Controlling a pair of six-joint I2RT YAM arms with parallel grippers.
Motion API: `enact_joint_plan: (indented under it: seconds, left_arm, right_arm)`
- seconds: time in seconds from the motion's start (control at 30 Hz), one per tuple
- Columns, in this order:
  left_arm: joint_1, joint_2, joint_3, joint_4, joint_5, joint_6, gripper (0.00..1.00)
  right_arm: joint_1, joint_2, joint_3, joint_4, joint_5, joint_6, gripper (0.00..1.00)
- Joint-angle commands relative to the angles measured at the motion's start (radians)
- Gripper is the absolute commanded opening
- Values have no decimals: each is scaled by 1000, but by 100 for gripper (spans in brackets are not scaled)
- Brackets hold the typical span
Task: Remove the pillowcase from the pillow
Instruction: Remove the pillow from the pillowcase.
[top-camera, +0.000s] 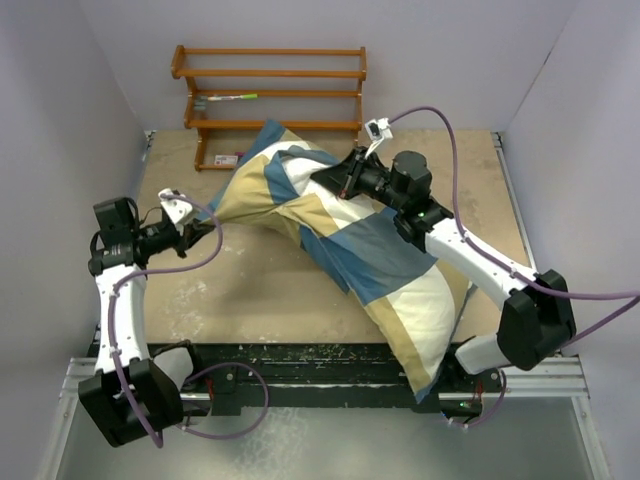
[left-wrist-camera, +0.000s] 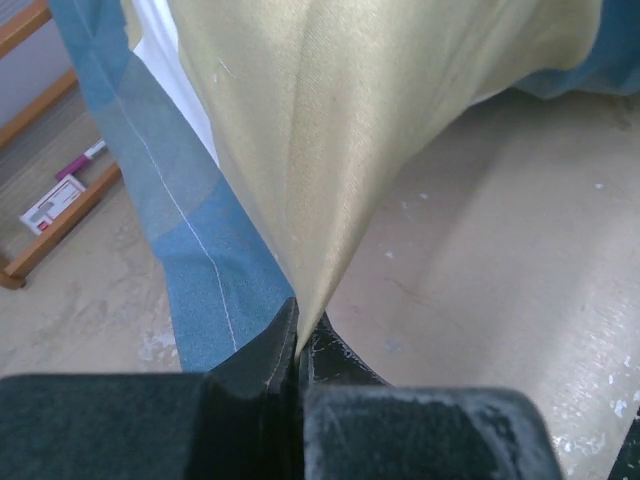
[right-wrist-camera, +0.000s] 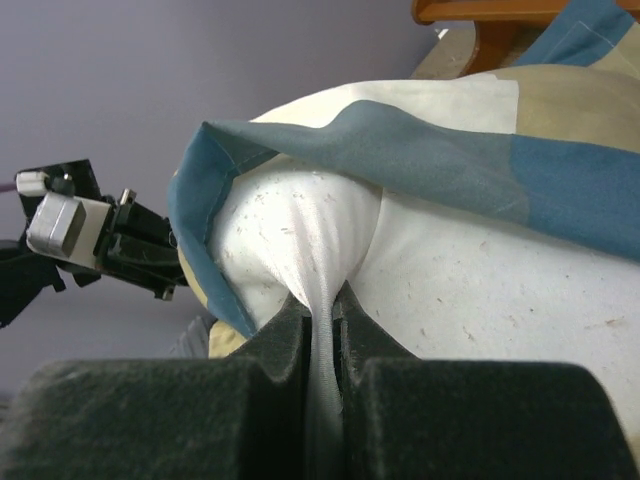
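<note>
A: Left wrist view: left end effector (left-wrist-camera: 298, 338) pinched fully closed on a tan fold of the pillowcase (left-wrist-camera: 300, 150), well above the tabletop (left-wrist-camera: 500, 250).

B: The right wrist view shows the pillow (right-wrist-camera: 460, 290). Right end effector (right-wrist-camera: 322, 312) clamped on a pinch of its white fabric, blue hem draped just behind.

A: Top view: pillowcase is held diagonally above the tabletop, its far end near the wooden rack (top-camera: 270, 90).

Surfaces: pillowcase (left-wrist-camera: 300, 120) of smooth woven cloth, its tan panel faintly lustrous; pillow (right-wrist-camera: 480, 290) of matt white cloth flecked with small dark specks; right gripper (right-wrist-camera: 320, 318) with matt black, finely grainy jaws; table (top-camera: 250, 290) of matt, rough, scuffed beige board; far rack (top-camera: 270, 75) of glossy varnished wood.
</note>
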Motion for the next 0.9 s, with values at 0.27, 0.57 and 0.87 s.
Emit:
enact_joint_plan:
  seconds: [0.27,0.57,0.87]
  left_arm:
    - [78,-46,-29,-215,-120,153,19]
    - [80,164,887,-762,383,25,77]
    - [-76,138,724,-155,208,-538,90]
  right_arm:
    - [-125,-133,78,296,30,71,0]
    - [36,-200,-36,99,-59,-190,0]
    - [160,-186,47,-96,58,-434,0]
